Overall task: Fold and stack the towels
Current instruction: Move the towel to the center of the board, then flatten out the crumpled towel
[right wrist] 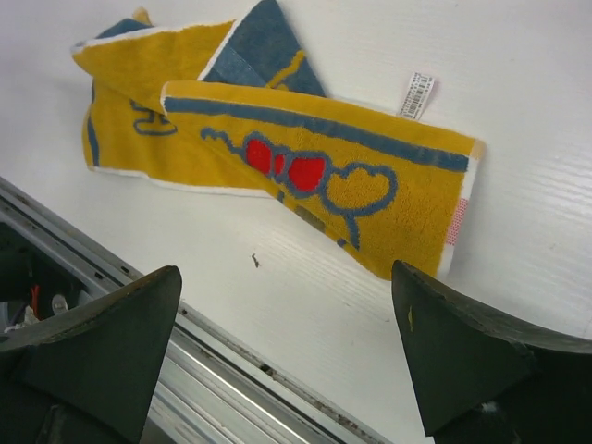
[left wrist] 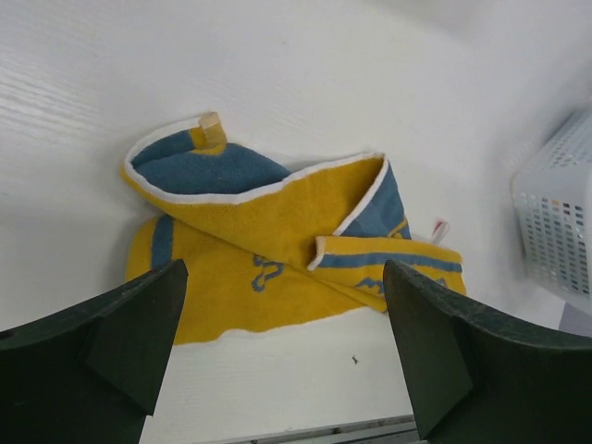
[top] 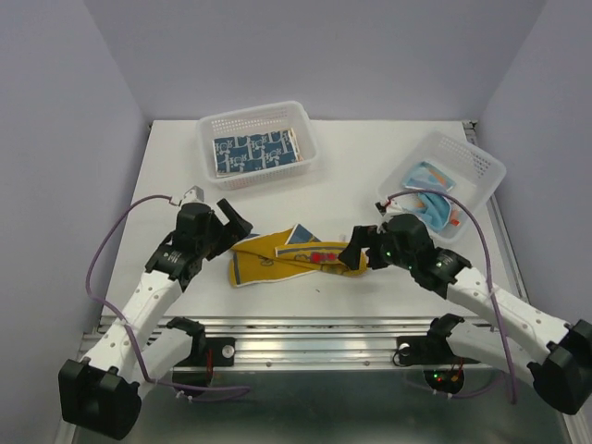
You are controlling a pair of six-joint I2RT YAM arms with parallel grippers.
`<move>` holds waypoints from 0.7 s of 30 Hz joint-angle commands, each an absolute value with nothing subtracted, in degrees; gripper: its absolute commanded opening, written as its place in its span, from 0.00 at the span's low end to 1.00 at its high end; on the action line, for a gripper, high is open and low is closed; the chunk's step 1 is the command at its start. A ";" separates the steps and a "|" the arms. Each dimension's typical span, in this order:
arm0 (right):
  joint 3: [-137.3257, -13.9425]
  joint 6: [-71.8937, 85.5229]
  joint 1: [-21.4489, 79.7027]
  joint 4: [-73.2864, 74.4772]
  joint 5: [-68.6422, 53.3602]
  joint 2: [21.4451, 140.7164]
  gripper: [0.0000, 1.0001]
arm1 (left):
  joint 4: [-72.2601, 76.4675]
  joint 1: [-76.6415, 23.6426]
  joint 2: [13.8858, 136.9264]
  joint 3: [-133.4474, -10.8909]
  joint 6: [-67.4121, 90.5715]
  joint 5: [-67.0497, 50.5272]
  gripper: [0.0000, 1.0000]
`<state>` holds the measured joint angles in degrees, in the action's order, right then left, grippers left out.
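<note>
Fingers (left wrist: 120,333) of the left gripper (top: 238,222) and right gripper (top: 357,252) stand spread, gripping nothing, either side of a rumpled yellow terry towel (top: 287,261) on the white table (top: 370,153). Farther back, a white perforated plastic basket (top: 268,176) holds a navy patterned towel (top: 254,151); a second basket (top: 481,165) holds a light-blue towel (top: 427,178).

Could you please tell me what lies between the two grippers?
A crumpled yellow towel with blue trim lies between the left gripper and the right gripper, seen plainly in the top external view.
</note>
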<state>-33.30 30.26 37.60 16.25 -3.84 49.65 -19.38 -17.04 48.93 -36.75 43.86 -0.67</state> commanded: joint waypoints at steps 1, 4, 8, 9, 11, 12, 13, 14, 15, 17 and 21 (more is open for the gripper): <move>-37.79 30.50 39.10 15.73 -6.34 57.29 1.00 | -11.43 -19.76 50.26 -36.22 41.14 -6.06 0.99; -37.97 30.93 39.37 14.33 -2.21 60.72 1.00 | -9.76 -24.23 53.94 -36.73 41.75 -6.24 0.99; -38.14 30.50 39.46 12.04 -2.19 61.35 1.00 | -9.58 -30.66 59.22 -38.84 42.36 -2.82 0.99; -38.23 30.24 39.38 11.95 -2.37 61.78 1.00 | -9.67 -31.11 60.98 -39.20 42.62 -2.46 0.99; -38.15 30.15 39.46 12.04 -2.72 62.40 1.00 | -10.36 -31.55 62.22 -39.11 42.54 -2.46 0.99; -38.14 30.06 39.46 12.22 -2.90 62.58 1.00 | -10.37 -31.55 62.40 -39.02 42.63 -1.94 0.99; -38.06 29.10 39.55 12.30 -3.51 62.67 1.00 | -12.72 -31.55 62.40 -39.02 43.67 1.89 0.99; -38.06 28.48 39.99 12.22 -4.12 62.93 1.00 | -13.96 -31.55 61.88 -38.85 44.29 4.02 0.99; -38.14 27.52 40.34 12.22 -5.09 63.19 1.00 | -16.24 -31.47 61.35 -38.76 44.82 7.52 0.99; -38.93 26.98 41.56 12.65 -4.58 64.76 1.00 | -18.01 -31.46 59.95 -38.59 45.53 9.49 0.99; -39.90 27.60 44.38 13.71 2.42 69.16 1.00 | -19.94 -31.46 58.89 -36.92 46.75 10.11 0.99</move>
<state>-35.83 28.45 41.89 14.92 -3.49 66.22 -16.84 -31.42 61.06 -36.80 44.95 5.93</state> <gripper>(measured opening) 0.998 0.986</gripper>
